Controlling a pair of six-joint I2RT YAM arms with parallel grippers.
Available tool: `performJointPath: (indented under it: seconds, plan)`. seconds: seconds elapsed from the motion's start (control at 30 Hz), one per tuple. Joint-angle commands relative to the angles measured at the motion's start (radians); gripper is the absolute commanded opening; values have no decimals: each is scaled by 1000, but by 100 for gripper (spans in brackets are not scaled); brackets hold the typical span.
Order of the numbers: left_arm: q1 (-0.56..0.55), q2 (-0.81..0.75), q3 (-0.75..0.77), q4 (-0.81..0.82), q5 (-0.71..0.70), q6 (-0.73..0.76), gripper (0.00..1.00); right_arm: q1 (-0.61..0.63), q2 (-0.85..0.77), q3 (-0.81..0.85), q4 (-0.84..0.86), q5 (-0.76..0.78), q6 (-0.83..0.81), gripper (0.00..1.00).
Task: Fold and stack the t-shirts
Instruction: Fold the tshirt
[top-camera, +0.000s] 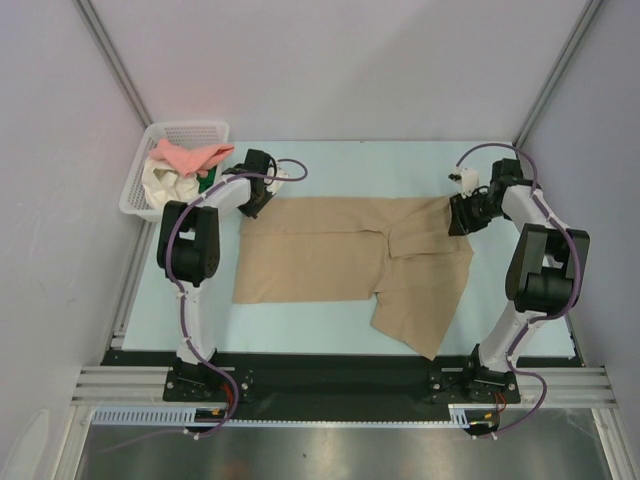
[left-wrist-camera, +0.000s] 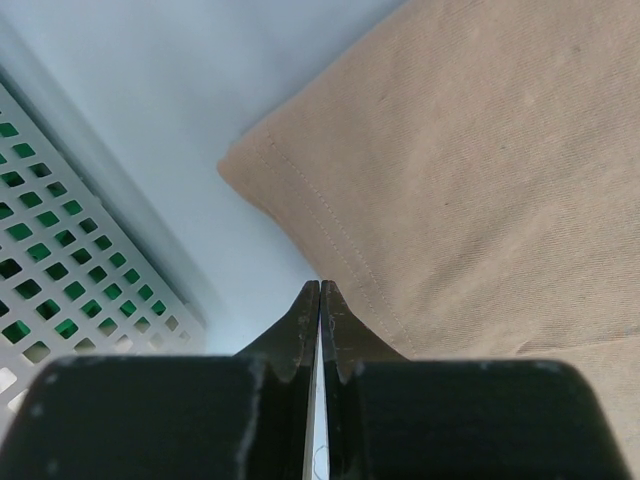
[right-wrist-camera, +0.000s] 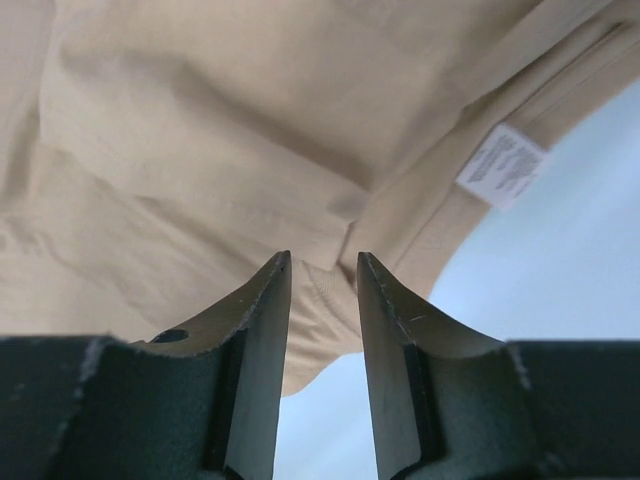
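A large tan t-shirt (top-camera: 330, 250) lies spread on the pale blue table, its right part folded over at an angle. My left gripper (top-camera: 252, 207) is at the shirt's far left corner; in the left wrist view its jaws (left-wrist-camera: 320, 288) are shut, tips at the stitched hem of the tan cloth (left-wrist-camera: 480, 150), with no cloth seen between them. My right gripper (top-camera: 458, 216) is at the shirt's far right edge; its jaws (right-wrist-camera: 322, 258) are part open above the tan cloth (right-wrist-camera: 200, 120), with nothing between them yet. A white label (right-wrist-camera: 502, 165) shows nearby.
A white mesh basket (top-camera: 135, 190) stands at the far left and holds a salmon-pink shirt (top-camera: 190, 155), a cream-white one (top-camera: 165, 183) and a green one (top-camera: 207, 178). Its wall (left-wrist-camera: 70, 260) is close to my left gripper. Grey walls enclose the table.
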Motion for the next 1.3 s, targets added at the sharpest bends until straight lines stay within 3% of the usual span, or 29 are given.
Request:
performJointPath:
  seconds: [0.0, 0.6, 0.67, 0.9, 1.27]
  plan:
    - [0, 0, 43, -5, -16, -4, 5, -5, 23, -24, -55, -42, -30, 37]
    - [-1, -21, 3, 1, -33, 1, 4, 12, 130, -12, -26, 23, -40, 37]
    - [-1, -21, -2, 3, -34, 2, 4, 16, 133, -10, -29, 23, -41, 34]
    - [-1, -21, -11, 12, -36, 1, 4, 22, 92, -24, -46, 16, -41, 0]
    - [-1, -6, 4, 20, -25, -2, 4, 27, -28, -82, -116, 6, -59, 0]
